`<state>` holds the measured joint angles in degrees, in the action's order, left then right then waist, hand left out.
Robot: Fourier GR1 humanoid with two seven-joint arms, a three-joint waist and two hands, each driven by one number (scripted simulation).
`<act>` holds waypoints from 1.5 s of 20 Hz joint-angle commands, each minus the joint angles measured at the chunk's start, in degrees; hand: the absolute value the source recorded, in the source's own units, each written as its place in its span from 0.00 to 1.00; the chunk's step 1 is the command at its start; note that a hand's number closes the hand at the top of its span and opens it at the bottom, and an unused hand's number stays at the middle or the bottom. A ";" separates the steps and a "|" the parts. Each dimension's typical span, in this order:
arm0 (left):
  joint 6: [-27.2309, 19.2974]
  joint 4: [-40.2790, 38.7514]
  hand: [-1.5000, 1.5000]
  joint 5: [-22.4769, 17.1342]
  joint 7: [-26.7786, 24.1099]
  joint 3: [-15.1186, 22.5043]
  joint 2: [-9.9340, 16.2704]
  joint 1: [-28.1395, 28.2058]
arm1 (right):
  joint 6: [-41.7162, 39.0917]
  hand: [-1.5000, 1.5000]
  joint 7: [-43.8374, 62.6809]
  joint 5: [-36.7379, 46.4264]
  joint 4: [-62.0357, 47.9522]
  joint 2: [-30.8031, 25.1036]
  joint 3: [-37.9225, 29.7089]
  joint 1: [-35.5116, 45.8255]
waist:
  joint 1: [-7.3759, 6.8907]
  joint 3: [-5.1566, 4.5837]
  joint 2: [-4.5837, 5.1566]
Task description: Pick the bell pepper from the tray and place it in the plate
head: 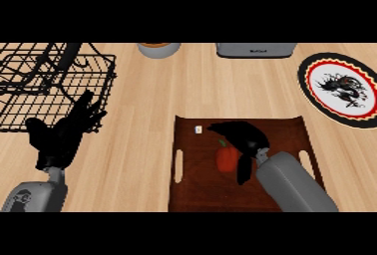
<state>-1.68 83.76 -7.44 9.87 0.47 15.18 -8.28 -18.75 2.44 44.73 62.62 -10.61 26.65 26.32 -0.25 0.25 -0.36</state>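
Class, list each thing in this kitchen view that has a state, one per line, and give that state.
Bell pepper: on the tray, under the right hand.
Tray: flat on the counter.
Plate: bare, far right.
Right robot hand: curled over the pepper.
Left robot hand: open, fingers up, resting at left.
Wire rack: standing, far left.

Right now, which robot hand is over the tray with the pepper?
The right robot hand. It is bent over the red bell pepper on the brown tray. The left robot hand rests open beside the black wire rack.
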 commanded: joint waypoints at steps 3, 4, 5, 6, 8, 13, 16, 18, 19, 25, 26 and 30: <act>-1.93 -2.41 0.50 2.50 2.02 -0.97 -0.28 -2.18 | -0.59 1.00 -3.59 3.90 -0.29 2.63 4.41 -1.83 | 0.14 -0.25 0.41; -1.36 -1.07 0.50 1.92 2.67 -1.79 -0.04 -2.43 | -3.90 1.00 -5.22 2.28 -1.83 1.73 0.56 2.58 | 0.00 -0.25 0.41; -1.25 -2.57 0.50 3.49 -1.94 -0.89 -1.19 0.68 | -1.55 1.00 -6.13 3.56 2.45 0.49 2.22 -3.30 | 0.24 -0.26 0.36; -0.30 -1.64 0.50 1.97 0.43 -2.58 -0.08 -1.03 | -4.68 1.00 -4.23 2.46 5.31 1.33 1.06 -2.78 | 0.28 -0.26 0.32; -2.71 -0.27 0.50 3.74 2.60 -0.80 -2.16 -0.53 | -0.13 1.00 -5.58 4.36 -0.35 4.22 0.97 -2.08 | 0.10 -0.24 0.37; -0.47 -3.92 0.50 3.74 -0.17 -2.88 -1.39 -1.97 | 0.70 1.00 -2.81 6.07 5.67 5.46 -1.08 -3.31 | 0.38 -0.26 0.33; 0.85 -1.62 0.50 3.12 -0.07 -2.35 0.40 -0.48 | 8.07 1.00 4.55 2.84 -6.10 4.10 -15.63 5.78 | -0.67 -0.21 1.05; -0.36 -0.57 0.50 3.59 -0.28 -0.89 -1.68 -0.48 | 11.78 1.00 12.41 2.31 -8.32 3.71 -21.98 9.22 | -1.11 -0.19 1.54; -0.25 0.97 0.50 2.36 1.38 -1.69 -1.35 -0.78 | 14.54 1.00 16.00 1.87 -8.94 3.77 -25.06 10.41 | -1.82 -0.11 1.56; -1.16 0.36 0.50 3.91 2.08 -0.05 -2.43 -2.94 | 30.70 1.00 23.55 10.85 -13.78 -1.20 -28.32 21.88 | -2.63 -0.17 1.54; -0.35 0.04 0.50 3.54 0.97 -0.43 -1.92 -0.69 | 37.14 1.00 24.05 14.18 -12.86 -1.31 -27.25 19.69 | -2.56 -0.21 1.43; -1.02 -1.68 0.50 4.37 1.48 -0.42 -2.11 -3.75 | 45.84 1.00 31.39 21.63 -17.01 -3.37 -27.96 25.11 | -2.02 -0.27 1.66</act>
<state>-1.66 84.84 -4.10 10.85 0.75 12.82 -9.99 17.86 28.42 60.35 48.74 -12.00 -0.02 47.61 -2.59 0.21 0.89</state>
